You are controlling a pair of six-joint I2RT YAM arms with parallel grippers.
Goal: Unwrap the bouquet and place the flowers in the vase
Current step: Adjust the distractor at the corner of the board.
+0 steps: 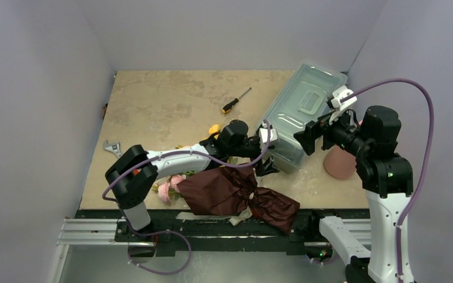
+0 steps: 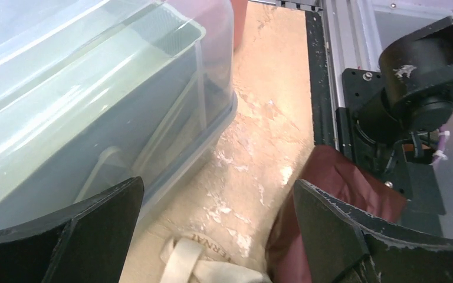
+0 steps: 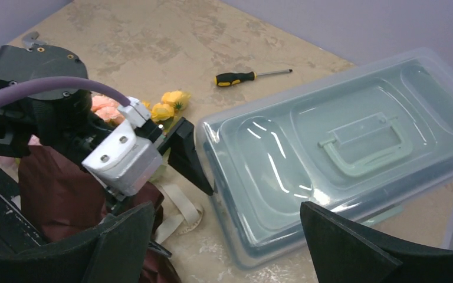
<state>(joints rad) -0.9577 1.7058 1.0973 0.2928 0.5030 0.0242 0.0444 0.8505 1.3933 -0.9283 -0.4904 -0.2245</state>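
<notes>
Well, the unwrapping looks not yet started: the bouquet lies tied at the desk's near edge. The left gripper hangs released above the cream ribbon, and the right gripper hovers empty and spread wide over the clear box. The next move is probably a left-gripper push on the clear box.
</notes>
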